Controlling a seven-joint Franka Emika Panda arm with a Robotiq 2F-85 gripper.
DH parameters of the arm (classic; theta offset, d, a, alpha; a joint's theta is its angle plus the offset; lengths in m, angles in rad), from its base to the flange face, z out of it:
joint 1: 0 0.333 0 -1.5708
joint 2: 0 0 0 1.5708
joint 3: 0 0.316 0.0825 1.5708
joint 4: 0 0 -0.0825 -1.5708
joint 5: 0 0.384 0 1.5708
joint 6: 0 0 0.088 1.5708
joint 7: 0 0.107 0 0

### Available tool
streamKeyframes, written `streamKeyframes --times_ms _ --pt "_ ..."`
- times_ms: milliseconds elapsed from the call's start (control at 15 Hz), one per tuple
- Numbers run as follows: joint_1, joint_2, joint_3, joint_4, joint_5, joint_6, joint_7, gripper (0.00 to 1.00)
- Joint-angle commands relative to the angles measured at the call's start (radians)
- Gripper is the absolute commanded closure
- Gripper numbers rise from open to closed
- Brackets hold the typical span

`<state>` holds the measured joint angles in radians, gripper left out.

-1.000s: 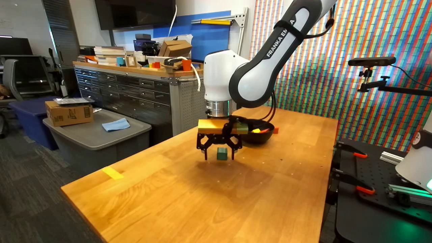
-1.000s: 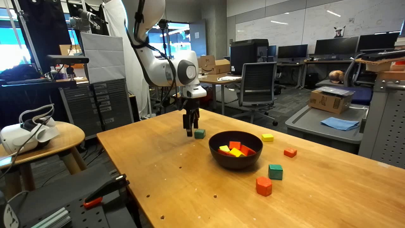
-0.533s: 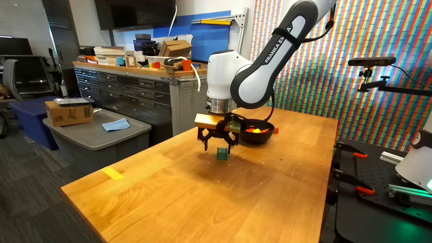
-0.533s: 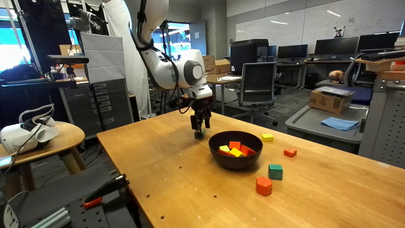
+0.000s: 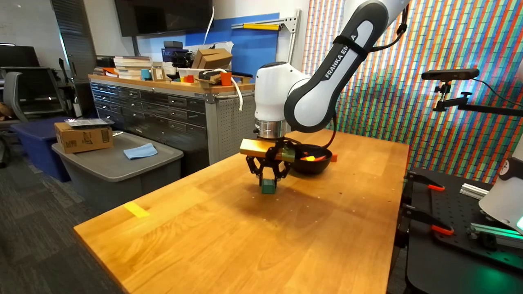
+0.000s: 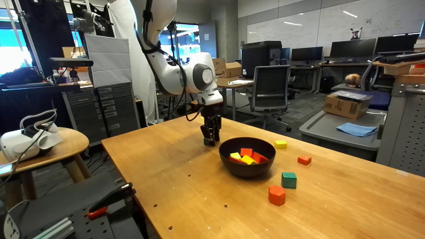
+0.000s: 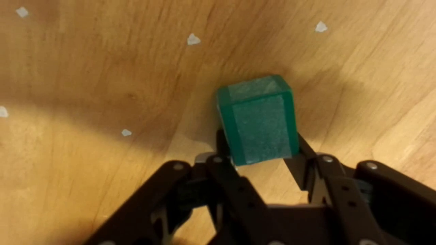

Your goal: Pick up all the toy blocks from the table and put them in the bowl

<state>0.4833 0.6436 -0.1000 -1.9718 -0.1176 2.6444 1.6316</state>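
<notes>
Orange-tan wooden surface [image 5: 237, 245]; jaws pinch a green cube [image 7: 262, 124], likely light, stiff wood, best held by opposite faces.

i see my white arm [image 5: 333, 81], black-edged and lettered franka, its silver collar [image 5: 270, 128] above the black gripper [image 5: 269, 183].

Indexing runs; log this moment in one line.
gripper: closed on green block; bowl: red blocks, yellow blocks; table: yellow block, second green block, more red blocks
</notes>
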Motion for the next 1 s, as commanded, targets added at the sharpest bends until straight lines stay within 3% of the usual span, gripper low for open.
streamKeyframes --times_ms 0,267,600,933 --pt "0.028 -0.082 -0.039 -0.067 -0.122 0.010 -0.044 0.81" --pt "0.010 -0.239 -0.074 -0.183 -0.308 0.021 -0.133 0.81" --pt "-0.071 -0.397 -0.103 -0.270 -0.565 -0.116 -0.231 0.81" --pt "-0.224 -0.404 -0.035 -0.291 -0.616 -0.129 -0.344 0.81"
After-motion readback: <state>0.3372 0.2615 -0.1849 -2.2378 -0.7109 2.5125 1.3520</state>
